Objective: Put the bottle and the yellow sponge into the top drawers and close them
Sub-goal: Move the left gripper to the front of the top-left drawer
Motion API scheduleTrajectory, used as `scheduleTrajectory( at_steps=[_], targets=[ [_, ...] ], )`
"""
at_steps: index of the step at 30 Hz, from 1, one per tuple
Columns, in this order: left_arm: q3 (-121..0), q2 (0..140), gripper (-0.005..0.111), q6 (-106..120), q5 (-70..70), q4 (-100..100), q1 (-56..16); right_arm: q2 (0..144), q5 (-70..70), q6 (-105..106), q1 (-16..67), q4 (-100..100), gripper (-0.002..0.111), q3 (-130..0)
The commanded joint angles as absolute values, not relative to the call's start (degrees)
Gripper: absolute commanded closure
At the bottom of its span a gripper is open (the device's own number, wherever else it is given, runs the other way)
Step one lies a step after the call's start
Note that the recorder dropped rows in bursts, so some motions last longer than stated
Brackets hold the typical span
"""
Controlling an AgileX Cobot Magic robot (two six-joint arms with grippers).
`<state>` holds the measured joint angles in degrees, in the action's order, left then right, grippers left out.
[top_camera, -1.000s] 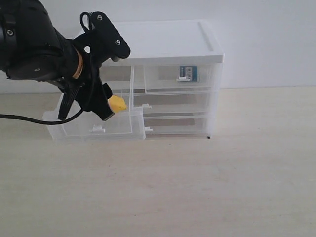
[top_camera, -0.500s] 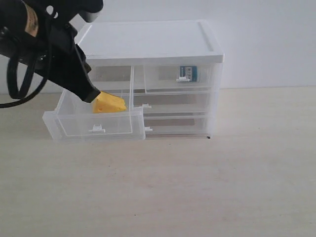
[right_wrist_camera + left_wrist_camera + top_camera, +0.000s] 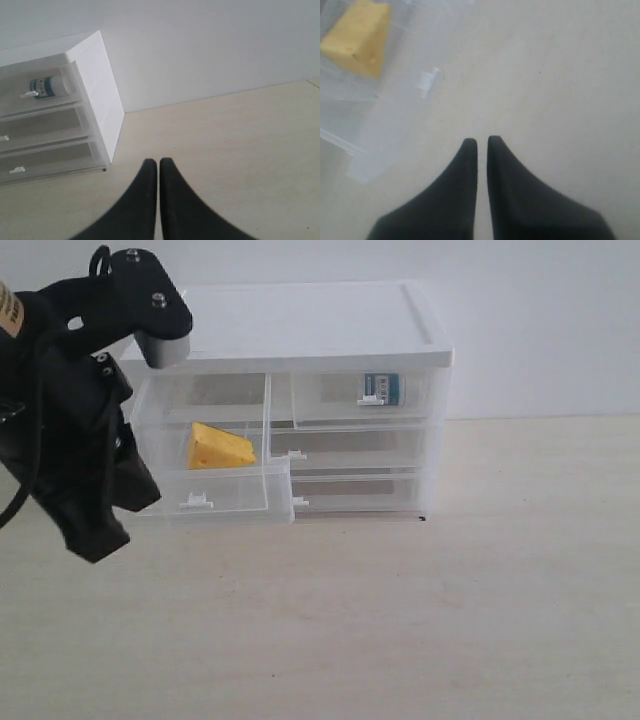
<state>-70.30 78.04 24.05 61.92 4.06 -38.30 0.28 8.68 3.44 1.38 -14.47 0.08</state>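
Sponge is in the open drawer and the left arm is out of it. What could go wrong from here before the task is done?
1. The left top drawer stands pulled out; a push away from its handle tab could skew it and jam it.
2. The cabinet looks light; the push may slide it rather than shut the drawer.
3. The left gripper, shut, hangs close to the drawer's front corner and could knock it.

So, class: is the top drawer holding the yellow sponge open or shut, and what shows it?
Open. The left top drawer juts out past the cabinet front, with the yellow sponge lying inside it.
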Motion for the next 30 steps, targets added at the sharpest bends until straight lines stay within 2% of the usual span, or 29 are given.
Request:
scheduleTrajectory(
  at_steps=[1,9,30],
  targets=[
    [-70.41,78.64,0.103,31.05,66.91,0.81,-38.61,0.0,8.36,3.72,1.16,-14.43,0.108,0.0],
    [-65.59,82.06,0.103,34.06,63.39,5.93,-41.21,0.0,8.36,3.72,1.16,-14.43,0.108,0.0],
    [-64.7,90.74,0.103,14.54,48.83,32.4,-41.21,0.0,8.36,3.72,1.16,-14.43,0.108,0.0]
  ],
)
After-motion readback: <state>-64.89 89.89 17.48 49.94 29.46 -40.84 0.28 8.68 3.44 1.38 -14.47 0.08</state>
